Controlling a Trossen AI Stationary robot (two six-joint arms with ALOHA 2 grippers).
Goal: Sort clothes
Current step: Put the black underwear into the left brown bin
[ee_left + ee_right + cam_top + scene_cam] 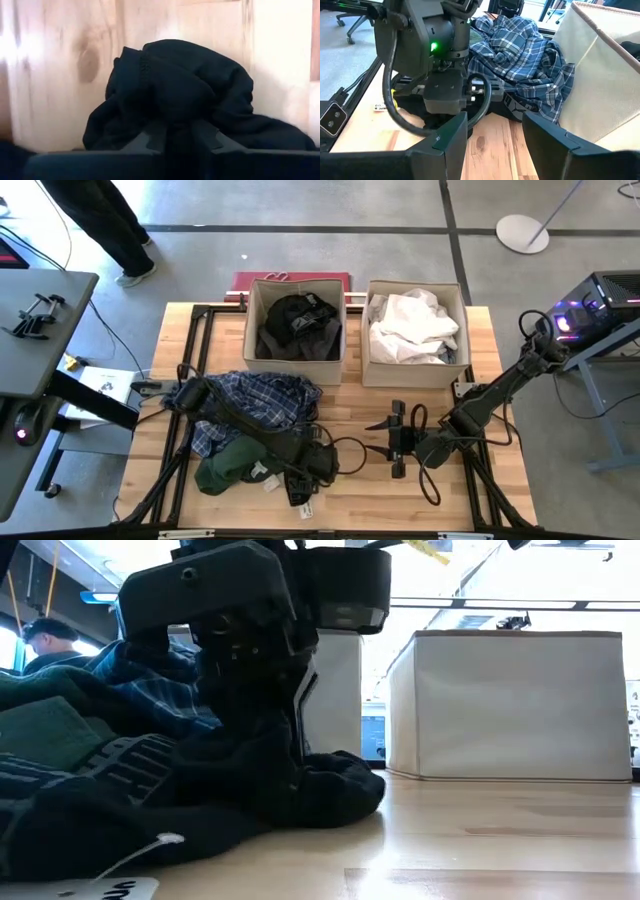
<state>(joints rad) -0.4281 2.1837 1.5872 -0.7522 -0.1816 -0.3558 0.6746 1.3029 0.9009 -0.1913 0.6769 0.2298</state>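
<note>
A pile of clothes lies on the table's left part: a blue plaid shirt [262, 393] [520, 50], a dark green piece [228, 462] [40, 730] and a black garment [170, 80] [320, 790] bunched on the wood at the pile's near right end. My left gripper [180, 137] [302, 478] points steeply down into that black garment and is shut on it. My right gripper [387, 442] [495, 135] hovers open above the table's middle, right of the pile, touching nothing. My left gripper pinches a raised bunch of the black garment [178, 114] between its two fingers, several layers by the look of the folds. The fingers come from above, pointing steeply down. The garment lies bunched on the tabletop, and its lower folds [340, 802] rest on the wood.
Two beige fabric boxes stand at the back: the left one [295, 365] holds dark clothes, the right one [415, 372] white ones. Black frame bars [200, 315] run along the table's edges. Bare wood [500, 840] lies to the right of the pile. A person stands beyond the far left corner.
</note>
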